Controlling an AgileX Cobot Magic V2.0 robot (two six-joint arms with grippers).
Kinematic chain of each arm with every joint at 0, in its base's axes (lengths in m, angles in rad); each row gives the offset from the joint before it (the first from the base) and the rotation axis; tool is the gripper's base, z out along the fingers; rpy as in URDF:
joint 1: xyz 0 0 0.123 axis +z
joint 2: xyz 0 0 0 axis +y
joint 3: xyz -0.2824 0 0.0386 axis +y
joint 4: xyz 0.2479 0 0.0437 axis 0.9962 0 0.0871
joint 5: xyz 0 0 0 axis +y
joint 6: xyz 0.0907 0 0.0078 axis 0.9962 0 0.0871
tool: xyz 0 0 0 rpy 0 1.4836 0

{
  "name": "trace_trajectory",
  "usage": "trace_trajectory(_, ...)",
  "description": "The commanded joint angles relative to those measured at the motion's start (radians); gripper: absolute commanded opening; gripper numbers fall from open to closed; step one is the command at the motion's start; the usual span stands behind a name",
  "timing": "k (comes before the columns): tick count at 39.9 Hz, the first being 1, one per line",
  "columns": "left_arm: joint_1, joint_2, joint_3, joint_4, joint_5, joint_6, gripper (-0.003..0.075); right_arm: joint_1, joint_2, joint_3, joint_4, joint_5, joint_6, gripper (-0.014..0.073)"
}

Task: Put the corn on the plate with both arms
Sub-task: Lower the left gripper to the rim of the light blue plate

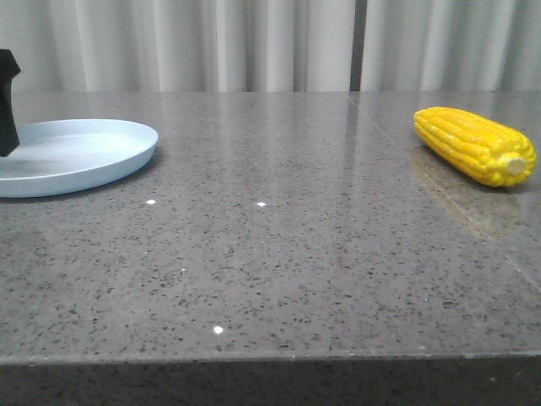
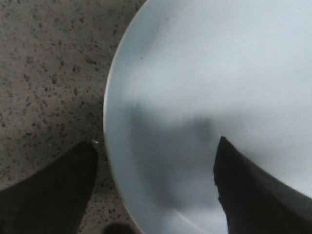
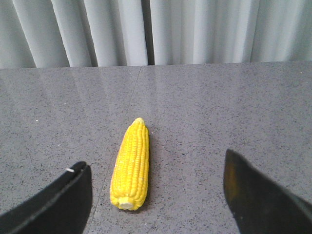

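Note:
The yellow corn (image 1: 475, 145) lies on the grey table at the far right, its pale stub end toward the front. In the right wrist view the corn (image 3: 130, 164) lies just ahead of my open, empty right gripper (image 3: 154, 184), nearer one finger. The right gripper is out of the front view. The pale blue plate (image 1: 72, 155) sits at the far left. My left gripper (image 2: 156, 168) is open and straddles the plate's rim (image 2: 108, 122), one finger over the plate, one over the table. Only a black part of the left gripper (image 1: 7, 101) shows in the front view.
A grey speckled stone table (image 1: 279, 254) with a front edge near the bottom of the front view. Pale curtains (image 1: 254, 42) hang behind the table. A seam (image 1: 397, 144) runs across the tabletop near the corn.

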Motion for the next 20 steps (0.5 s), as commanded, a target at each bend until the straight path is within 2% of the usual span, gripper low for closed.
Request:
trace_trajectory(1,0.001,-0.005,-0.034,-0.011,-0.023,-0.010,0.0408,-0.004,0.013,-0.036,0.001,-0.071,-0.008,0.0581)
trace_trajectory(9,0.001,0.005,-0.035,-0.011,-0.025,-0.010,0.0272,-0.004,0.013,-0.036,0.001,-0.071,-0.008,0.0581)
trace_trajectory(14,0.001,0.005,-0.047,-0.011,-0.026,-0.010,0.0109,-0.004,0.013,-0.036,0.001,-0.071,-0.008,0.0581)
trace_trajectory(17,0.001,0.005,-0.055,-0.011,-0.027,-0.010,-0.0020,-0.004,0.013,-0.036,0.001,-0.071,-0.008,0.0581)
trace_trajectory(20,0.001,0.005,-0.067,-0.011,-0.027,-0.010,-0.0020,-0.004,0.013,-0.036,0.001,-0.071,-0.008,0.0581)
